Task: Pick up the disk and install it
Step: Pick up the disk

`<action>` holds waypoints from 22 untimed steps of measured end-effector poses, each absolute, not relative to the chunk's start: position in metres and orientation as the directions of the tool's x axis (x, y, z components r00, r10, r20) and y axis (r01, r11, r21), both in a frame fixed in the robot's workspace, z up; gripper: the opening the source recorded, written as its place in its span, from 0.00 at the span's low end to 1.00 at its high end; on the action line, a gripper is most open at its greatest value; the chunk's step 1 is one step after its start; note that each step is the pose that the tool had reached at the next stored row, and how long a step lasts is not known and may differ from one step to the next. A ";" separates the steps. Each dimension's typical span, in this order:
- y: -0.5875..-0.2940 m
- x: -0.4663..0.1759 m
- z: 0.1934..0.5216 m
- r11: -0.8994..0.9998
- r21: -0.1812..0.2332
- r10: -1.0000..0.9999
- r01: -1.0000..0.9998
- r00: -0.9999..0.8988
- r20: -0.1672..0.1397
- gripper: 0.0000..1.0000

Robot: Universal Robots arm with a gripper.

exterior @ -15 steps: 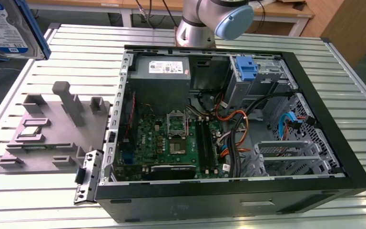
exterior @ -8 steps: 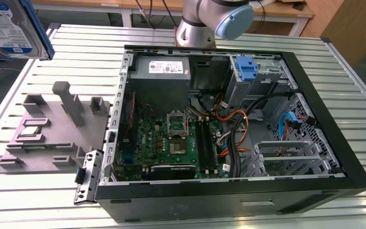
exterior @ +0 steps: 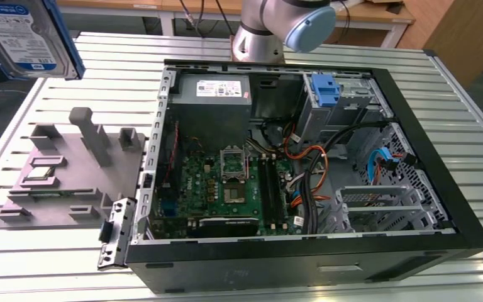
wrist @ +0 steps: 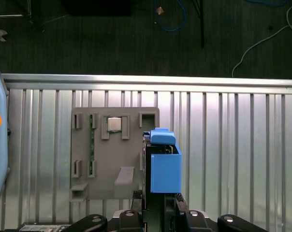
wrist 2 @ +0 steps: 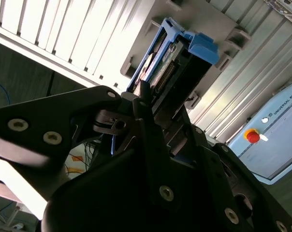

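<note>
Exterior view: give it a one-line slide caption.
The disk held aloft at the exterior view's left, not yet in the open computer case.

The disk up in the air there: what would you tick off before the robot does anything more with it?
1. Grip: the tool is shut on the disk. Ok.
2. Clearance: in the exterior view the disk hangs up off the grey holder tray. Ok.
3. Blue side rails sit on the disk. Ok.
4. Computer case lies open, with its inside exposed. Ok.
5. Bay with the blue bracket: is a slot free for the disk? Cannot tell.
6. Loose cables near that bay: are they in the way? Cannot tell.
</note>
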State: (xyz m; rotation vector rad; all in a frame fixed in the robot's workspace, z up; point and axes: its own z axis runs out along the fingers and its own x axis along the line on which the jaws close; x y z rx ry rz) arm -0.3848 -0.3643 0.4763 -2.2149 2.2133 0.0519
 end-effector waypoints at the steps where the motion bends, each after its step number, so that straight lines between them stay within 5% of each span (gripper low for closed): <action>1: -0.364 -0.383 0.476 -0.001 0.017 -1.000 -1.000 0.000 -0.030 0.35; 22: -0.364 -0.376 0.485 -0.001 0.017 -1.000 -1.000 0.001 -0.031 0.35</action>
